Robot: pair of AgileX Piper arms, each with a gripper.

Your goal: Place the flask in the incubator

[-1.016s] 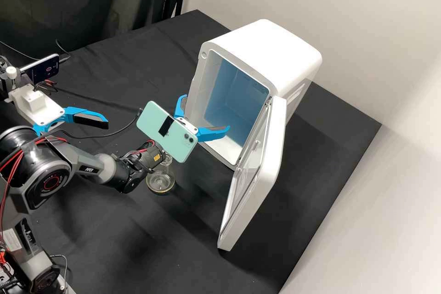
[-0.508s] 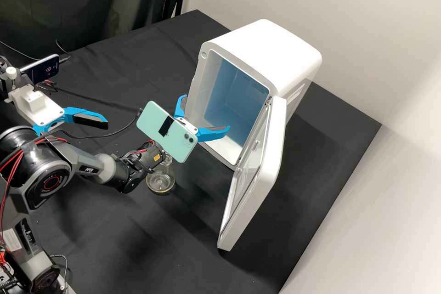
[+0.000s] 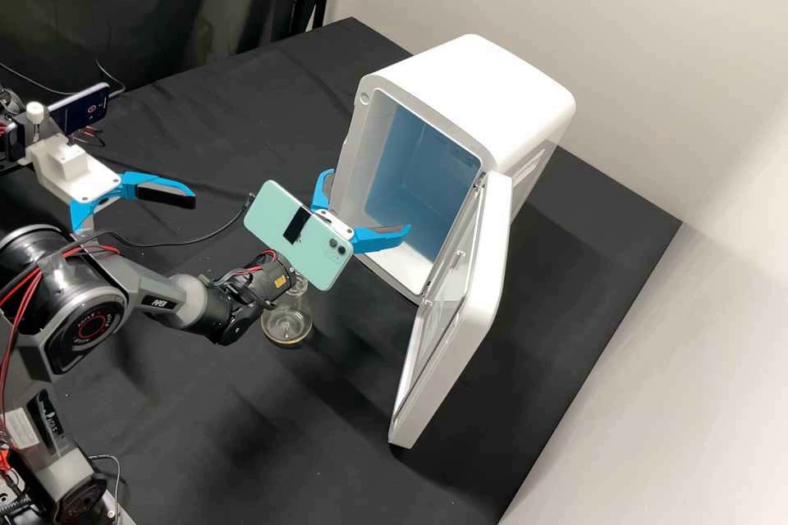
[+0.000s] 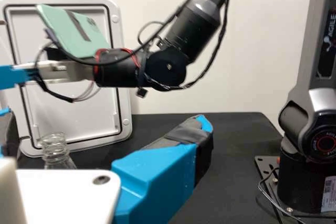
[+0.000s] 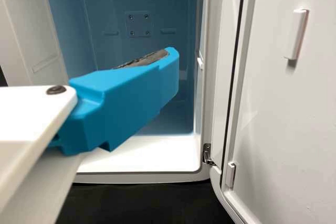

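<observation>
The glass flask [image 3: 286,321] stands upright on the black bench in front of the white incubator [image 3: 484,90], just under the right arm's wrist. The incubator's door [image 3: 455,303] hangs wide open, showing the blue inside [image 3: 410,172]. My right gripper [image 3: 368,201] is open and empty at the incubator's mouth, above the flask; one of its blue fingers [image 5: 126,93] points into the blue chamber [image 5: 131,19]. My left gripper [image 3: 135,209] is open and empty at the far left, well away from the flask. From the left wrist, the flask [image 4: 55,150] stands before the door [image 4: 68,77].
A mint phone [image 3: 297,234] is mounted on the right arm's wrist and a dark phone [image 3: 78,108] on the left arm. A cable [image 3: 197,238] hangs along the right arm to the mint phone. The bench edge [image 3: 591,361] runs just right of the door.
The left gripper and its phone have shifted slightly up and back. The right arm, flask and incubator door have not moved.
</observation>
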